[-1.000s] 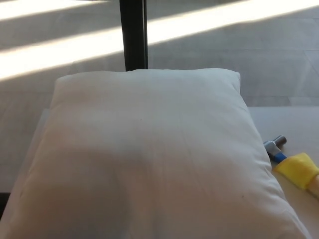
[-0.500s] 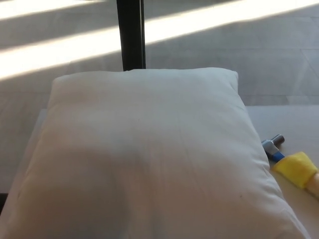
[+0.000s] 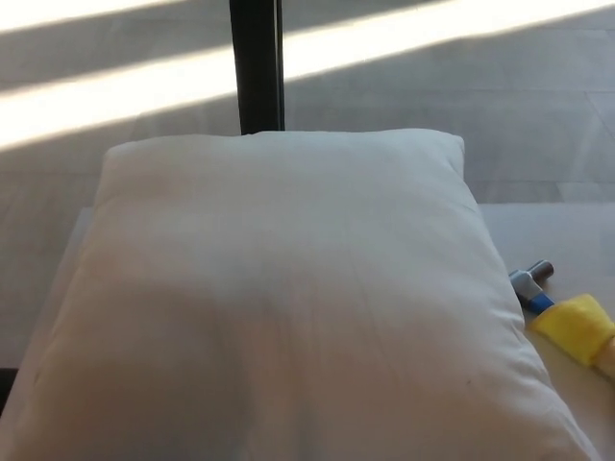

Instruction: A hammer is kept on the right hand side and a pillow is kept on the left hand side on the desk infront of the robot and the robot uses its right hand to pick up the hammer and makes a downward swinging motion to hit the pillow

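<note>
Pillow [image 3: 288,298] fills most of view, flat on table [image 3: 567,235], left and centre. Hammer [image 3: 567,312] beside its right edge, ungrasped, handle running off frame. Neither robot hand in view; state unknown. Pickup and swing both remain. Black post [image 3: 258,65] behind pillow; sunlit floor [image 3: 432,86] beyond. Nothing blocks hammer.

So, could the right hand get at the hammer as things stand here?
Probably yes, though the right hand is not in view. The hammer lies uncovered on the desk just right of the pillow, nothing resting on it. Its handle runs out of frame, and its head sits close against the pillow's edge.
</note>
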Controlling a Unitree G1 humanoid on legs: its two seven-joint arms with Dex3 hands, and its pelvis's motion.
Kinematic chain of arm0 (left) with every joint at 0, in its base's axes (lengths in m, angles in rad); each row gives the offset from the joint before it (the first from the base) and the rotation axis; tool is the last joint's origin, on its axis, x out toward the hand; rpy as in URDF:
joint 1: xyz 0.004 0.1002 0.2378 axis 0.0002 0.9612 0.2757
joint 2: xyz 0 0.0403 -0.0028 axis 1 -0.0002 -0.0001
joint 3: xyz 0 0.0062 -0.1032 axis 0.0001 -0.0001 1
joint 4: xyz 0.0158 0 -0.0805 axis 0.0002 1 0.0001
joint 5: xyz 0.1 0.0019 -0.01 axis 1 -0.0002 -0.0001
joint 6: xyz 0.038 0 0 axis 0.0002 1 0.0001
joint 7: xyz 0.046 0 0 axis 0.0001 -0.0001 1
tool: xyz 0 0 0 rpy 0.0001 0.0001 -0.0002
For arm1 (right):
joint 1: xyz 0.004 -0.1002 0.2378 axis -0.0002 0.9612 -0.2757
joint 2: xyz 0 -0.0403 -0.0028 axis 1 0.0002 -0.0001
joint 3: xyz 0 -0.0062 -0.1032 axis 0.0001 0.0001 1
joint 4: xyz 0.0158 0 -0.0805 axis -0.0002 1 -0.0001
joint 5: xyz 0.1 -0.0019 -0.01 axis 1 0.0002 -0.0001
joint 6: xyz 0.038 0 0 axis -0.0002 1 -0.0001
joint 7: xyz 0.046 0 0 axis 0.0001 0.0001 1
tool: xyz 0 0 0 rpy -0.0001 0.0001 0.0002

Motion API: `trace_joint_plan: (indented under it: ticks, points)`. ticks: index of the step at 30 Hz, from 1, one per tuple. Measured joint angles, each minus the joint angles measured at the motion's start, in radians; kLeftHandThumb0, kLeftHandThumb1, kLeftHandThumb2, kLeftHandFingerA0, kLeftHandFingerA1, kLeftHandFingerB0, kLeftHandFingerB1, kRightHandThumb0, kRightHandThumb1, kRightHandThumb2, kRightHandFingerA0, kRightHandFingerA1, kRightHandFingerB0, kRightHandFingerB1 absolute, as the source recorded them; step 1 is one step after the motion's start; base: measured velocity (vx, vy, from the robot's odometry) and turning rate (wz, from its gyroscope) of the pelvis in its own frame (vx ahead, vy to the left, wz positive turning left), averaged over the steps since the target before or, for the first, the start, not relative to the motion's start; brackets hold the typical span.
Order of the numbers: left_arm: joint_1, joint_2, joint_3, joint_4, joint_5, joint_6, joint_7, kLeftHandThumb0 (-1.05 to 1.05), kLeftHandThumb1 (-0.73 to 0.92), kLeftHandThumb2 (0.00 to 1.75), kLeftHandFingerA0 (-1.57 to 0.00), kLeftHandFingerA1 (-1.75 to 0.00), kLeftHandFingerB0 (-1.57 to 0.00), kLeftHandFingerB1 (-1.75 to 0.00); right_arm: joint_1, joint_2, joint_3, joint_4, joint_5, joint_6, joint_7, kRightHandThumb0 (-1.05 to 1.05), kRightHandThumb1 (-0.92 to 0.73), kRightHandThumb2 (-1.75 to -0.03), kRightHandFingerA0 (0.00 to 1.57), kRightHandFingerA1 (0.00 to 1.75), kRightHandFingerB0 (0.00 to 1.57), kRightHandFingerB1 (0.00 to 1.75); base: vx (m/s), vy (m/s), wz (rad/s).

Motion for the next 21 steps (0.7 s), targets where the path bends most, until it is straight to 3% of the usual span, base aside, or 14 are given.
trace_joint_plan:
  ticks: [2, 3, 7, 8, 9, 10, 11, 12, 16, 17, 18, 19, 21]
  points:
    - [0.000, 0.000, 0.001, 0.004, -0.002, -0.002, 0.000, -0.55, 0.63, 0.59, -0.66, -0.64, -0.72, -0.57, 0.005, -0.009, 0.051, -0.025, -0.019, 0.001, 0.002, -0.73, -0.74, -0.64, 0.05, 0.33, 0.15, 0.26, 0.00, 0.000, 0.00]
    - [0.000, 0.000, 0.001, 0.005, -0.003, -0.003, 0.000, -0.55, 0.64, 0.59, -0.62, -0.63, -0.75, -0.58, 0.009, -0.010, 0.068, -0.031, -0.026, 0.001, 0.004, -0.78, -0.58, -0.96, 0.04, 0.34, 0.09, 0.35, 0.00, 0.000, 0.00]
    - [0.001, 0.000, 0.006, 0.007, -0.012, -0.006, -0.002, -0.57, 0.66, 0.60, -0.59, -0.62, -0.70, -0.55, 0.075, -0.025, 0.201, -0.062, -0.081, -0.006, 0.042, -0.72, -0.56, -0.90, 0.04, 0.35, 0.10, 0.38, 0.00, 0.000, 0.00]
    - [0.002, 0.000, 0.005, 0.007, -0.014, -0.008, -0.003, -0.56, 0.65, 0.60, -0.63, -0.64, -0.72, -0.57, 0.093, -0.030, 0.229, -0.067, -0.092, -0.008, 0.055, -0.68, -0.55, -0.83, 0.06, 0.36, 0.10, 0.38, 0.00, 0.000, 0.00]
    - [0.001, 0.000, 0.005, 0.007, -0.015, -0.010, -0.003, -0.55, 0.64, 0.59, -0.63, -0.65, -0.76, -0.59, 0.110, -0.032, 0.259, -0.069, -0.103, -0.012, 0.070, -0.36, -0.42, -1.00, 0.03, 0.52, 0.00, 0.47, 0.00, 0.000, 0.00]
    - [0.002, 0.000, 0.005, 0.007, -0.016, -0.011, -0.003, -0.55, 0.64, 0.59, -0.67, -0.64, -0.75, -0.59, 0.121, -0.033, 0.279, -0.069, -0.112, -0.017, 0.080, -0.77, -0.54, -0.89, 0.06, 0.37, 0.16, 0.42, 0.00, 0.000, 0.00]
    - [0.002, 0.000, 0.005, 0.007, -0.017, -0.013, -0.003, -0.57, 0.65, 0.59, -0.65, -0.67, -0.72, -0.58, 0.132, -0.033, 0.298, -0.069, -0.119, -0.022, 0.091, -0.78, -0.70, -0.62, 0.08, 0.37, 0.25, 0.30, 0.00, 0.000, 0.00]
    - [0.004, 0.000, 0.006, 0.007, -0.018, -0.015, -0.003, -0.57, 0.65, 0.59, -0.62, -0.67, -0.73, -0.58, 0.146, -0.036, 0.327, -0.072, -0.130, -0.027, 0.104, -0.80, -0.56, -0.94, 0.06, 0.47, 0.17, 0.43, 0.00, 0.000, 0.00]
    - [0.006, 0.000, 0.007, 0.006, -0.019, -0.015, -0.003, -0.60, 0.66, 0.60, -0.54, -0.63, -0.70, -0.58, 0.177, -0.052, 0.427, -0.071, -0.187, -0.039, 0.127, -0.81, -0.58, -0.94, 0.05, 0.45, 0.16, 0.43, 0.00, 0.000, 0.00]
    - [0.008, 0.000, 0.007, 0.005, -0.019, -0.015, -0.003, -0.56, 0.66, 0.60, -0.53, -0.61, -0.75, -0.58, 0.181, -0.059, 0.450, -0.071, -0.202, -0.039, 0.133, -0.75, -0.74, -0.62, 0.10, 0.39, 0.26, 0.30, 0.00, 0.000, 0.00]
    - [0.009, 0.000, 0.006, 0.005, -0.019, -0.015, -0.003, -0.56, 0.66, 0.60, -0.53, -0.61, -0.75, -0.58, 0.185, -0.068, 0.474, -0.070, -0.216, -0.039, 0.137, -0.75, -0.74, -0.62, 0.10, 0.39, 0.26, 0.30, 0.00, 0.000, 0.00]
    - [0.010, 0.000, 0.006, 0.005, -0.019, -0.015, -0.003, -0.53, 0.65, 0.59, -0.60, -0.61, -0.78, -0.59, 0.185, -0.073, 0.488, -0.067, -0.226, -0.038, 0.139, -0.79, -0.58, -0.93, 0.05, 0.45, 0.20, 0.43, 0.00, 0.000, 0.00]
    - [0.008, 0.000, 0.006, 0.006, -0.019, -0.015, -0.003, -0.54, 0.65, 0.59, -0.61, -0.64, -0.76, -0.58, 0.183, -0.089, 0.533, -0.050, -0.254, -0.038, 0.144, -0.79, -0.59, -0.95, 0.05, 0.41, 0.21, 0.45, 0.00, 0.000, 0.00]
